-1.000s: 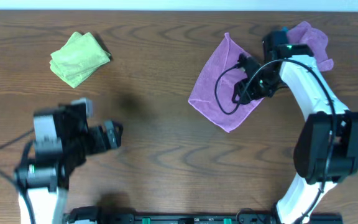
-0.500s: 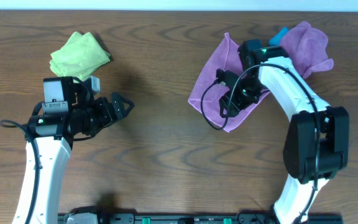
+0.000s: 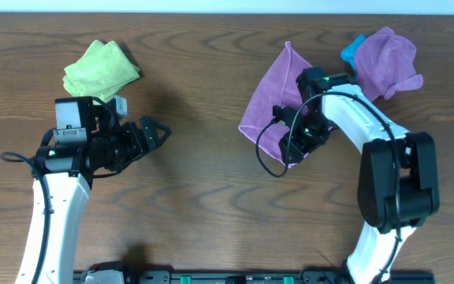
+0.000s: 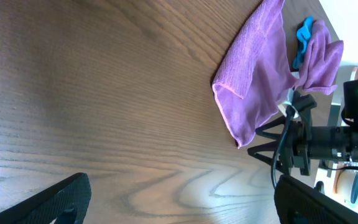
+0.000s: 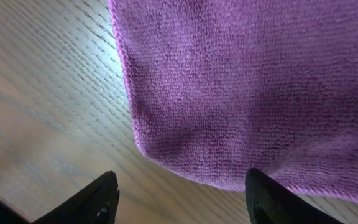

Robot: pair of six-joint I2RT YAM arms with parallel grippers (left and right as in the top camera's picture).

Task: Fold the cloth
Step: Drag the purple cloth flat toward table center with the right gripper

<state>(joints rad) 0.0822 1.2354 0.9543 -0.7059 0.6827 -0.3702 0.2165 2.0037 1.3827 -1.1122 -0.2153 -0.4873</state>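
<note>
The lilac-purple terry cloth lies loosely spread on the brown wood-grain worktop, right of centre. The right end effector hangs over its near corner, jaws partly open with nothing between them. The left end effector is wide open and empty, well apart from the cloth.

The likeliest slip, I judge, is a bad pinch. If the jaws close too high, they would skim the pile and come away empty. If they close too far in, they may gather a wad rather than the corner and give a crooked fold. The black cable looping off the right wrist droops close to the cloth's edge and could drag it. A lift towards the far side might also carry the cloth into the bunched purple cloth with a blue piece lying near it.

Only the right wrist view shows the cloth ending in a rounded corner that lies flat between the fingers; the arm hides this from overhead. The left wrist view shows one side of the cloth apparently doubled over. Only the overhead view takes in the light-green folded cloth.
</note>
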